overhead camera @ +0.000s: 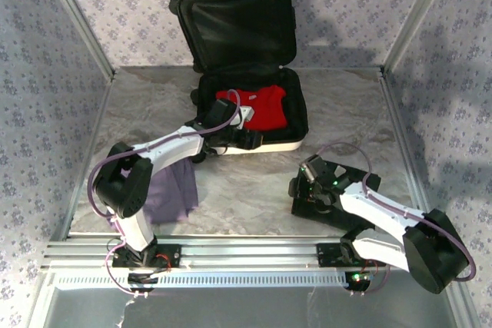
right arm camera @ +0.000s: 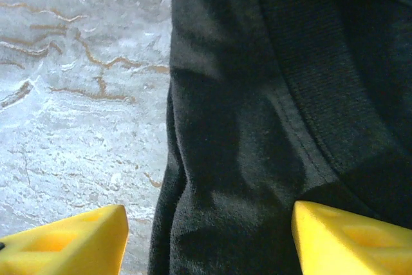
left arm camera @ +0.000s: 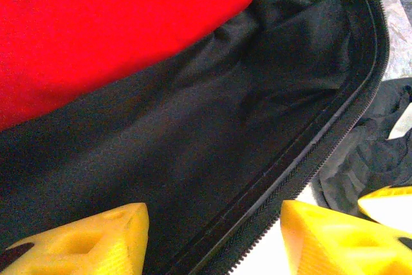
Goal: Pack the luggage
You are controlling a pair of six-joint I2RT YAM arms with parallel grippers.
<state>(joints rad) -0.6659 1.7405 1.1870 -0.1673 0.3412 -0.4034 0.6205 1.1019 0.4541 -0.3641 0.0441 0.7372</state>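
Note:
The white luggage [overhead camera: 286,145] lies open at the back of the table, its lid [overhead camera: 238,24] upright against the wall. A folded red garment [overhead camera: 257,105] rests on its black lining [left arm camera: 193,133]. My left gripper [overhead camera: 234,122] hovers at the case's front rim. In the left wrist view this gripper [left arm camera: 212,216] is open, its yellow fingertips straddling the zipper band [left arm camera: 322,146] with nothing gripped. My right gripper [overhead camera: 309,178] is low over a black garment [overhead camera: 307,203] on the table. Its jaws [right arm camera: 209,217] are open over the folded edge of that garment [right arm camera: 257,127].
A purple garment [overhead camera: 173,190] lies on the marble tabletop [overhead camera: 246,197] under the left arm. Dark fabric [left arm camera: 373,152] lies to the front right of the case. Patterned walls and metal frame posts [overhead camera: 400,32] enclose the table.

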